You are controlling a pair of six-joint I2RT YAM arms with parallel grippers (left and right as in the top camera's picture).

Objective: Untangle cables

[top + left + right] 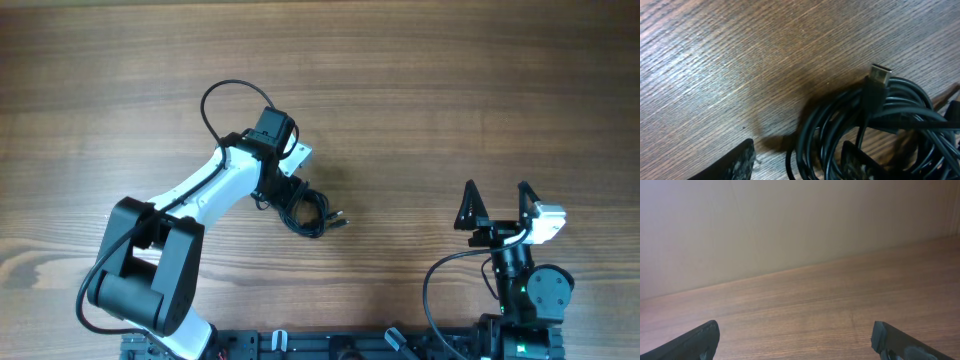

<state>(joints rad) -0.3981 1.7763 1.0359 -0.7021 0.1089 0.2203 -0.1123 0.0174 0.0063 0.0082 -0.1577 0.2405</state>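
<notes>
Several thin cables (305, 212) lay coiled on table (450, 90) | judged light, limp, snag-prone; best taken across coiled strands | left gripper (797, 150) stood part-spread astride strands, pinching nothing | right gripper (795, 335) stood wide, empty

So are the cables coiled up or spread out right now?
Coiled up: the cables lie in one tight bundle of overlapping loops on the wooden table, a metal plug end sticking out.

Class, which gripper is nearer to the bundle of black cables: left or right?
Left. The left gripper is down at the cables, its fingers either side of some loops. The right gripper stands open far off to the robot's right, touching nothing.
</notes>
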